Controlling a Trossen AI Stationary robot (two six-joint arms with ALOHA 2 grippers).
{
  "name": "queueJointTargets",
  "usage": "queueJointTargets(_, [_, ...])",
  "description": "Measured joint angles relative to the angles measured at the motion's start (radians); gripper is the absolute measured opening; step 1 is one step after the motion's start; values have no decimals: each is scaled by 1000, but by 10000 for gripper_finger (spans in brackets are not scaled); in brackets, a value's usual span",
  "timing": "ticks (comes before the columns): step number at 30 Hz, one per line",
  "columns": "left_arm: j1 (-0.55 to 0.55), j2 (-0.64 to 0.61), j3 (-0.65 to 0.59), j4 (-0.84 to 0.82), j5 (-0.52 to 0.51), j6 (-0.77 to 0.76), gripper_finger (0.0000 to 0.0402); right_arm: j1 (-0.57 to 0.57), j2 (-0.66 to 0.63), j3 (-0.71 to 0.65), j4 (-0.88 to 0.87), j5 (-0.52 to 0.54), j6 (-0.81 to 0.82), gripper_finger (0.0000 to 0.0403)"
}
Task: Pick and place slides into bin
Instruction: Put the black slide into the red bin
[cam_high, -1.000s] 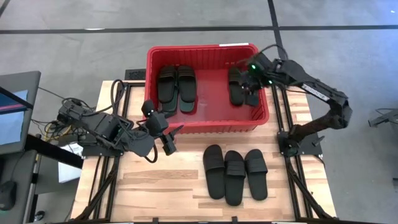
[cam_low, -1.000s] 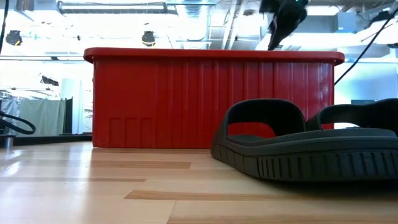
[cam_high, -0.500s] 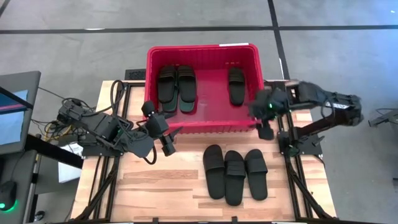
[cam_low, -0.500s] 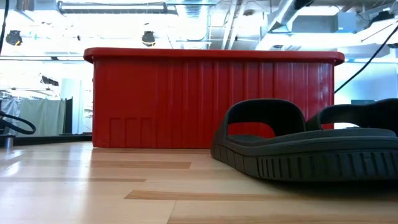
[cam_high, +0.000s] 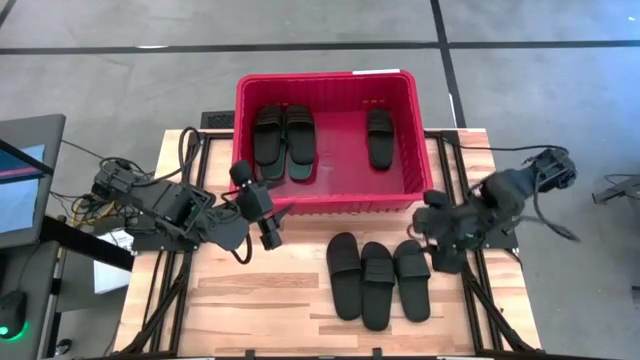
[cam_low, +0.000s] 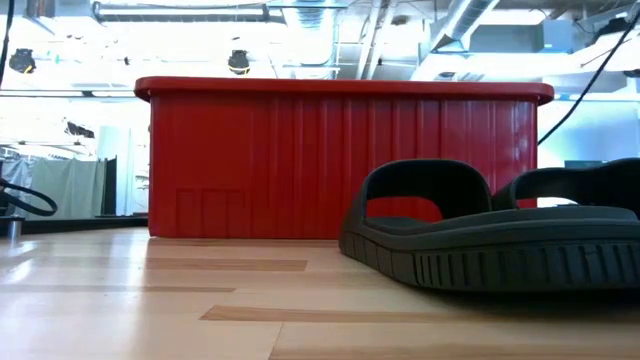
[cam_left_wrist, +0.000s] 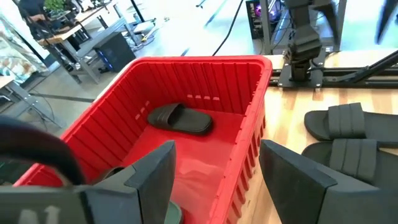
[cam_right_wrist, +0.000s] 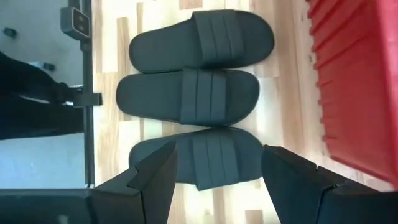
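I count eight slides, six matte black and two dark green, open-toed, each with a wide ribbed strap. Five lie inside the bin (cam_high: 325, 200), a big red rectangular basket with ribbed walls and a rolled rim at the far end of the bench (cam_high: 260, 290). A black pair (cam_high: 283, 140) sits side by side on top of the two green ones toward the bin's left, and a single slide (cam_high: 379, 138) lies alone toward its right, well apart from the pair. The left wrist view shows that lone slide (cam_left_wrist: 180, 118) flat on the red floor.

The other three slides (cam_high: 378, 277) rest on the wooden bench just in front of the bin, side by side and touching, toes toward the bin. In the low view the nearest one (cam_low: 490, 235) fills the right foreground with the bin wall (cam_low: 340, 160) behind it.

My right gripper (cam_right_wrist: 217, 183) hangs over the row's rightmost slide (cam_right_wrist: 199, 160), fingers spread wide and holding nothing. My left gripper (cam_left_wrist: 214, 186) waits at the bin's front-left corner, likewise spread and empty, looking into the bin.
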Motion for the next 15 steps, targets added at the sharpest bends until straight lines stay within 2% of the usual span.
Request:
queueJointTargets(8, [14, 0, 0, -11, 0, 29, 220, 209, 111, -1, -7, 140, 187, 216])
queueJointTargets(15, [14, 0, 0, -12, 5, 42, 220, 323, 239, 0, -90, 160, 401, 216])
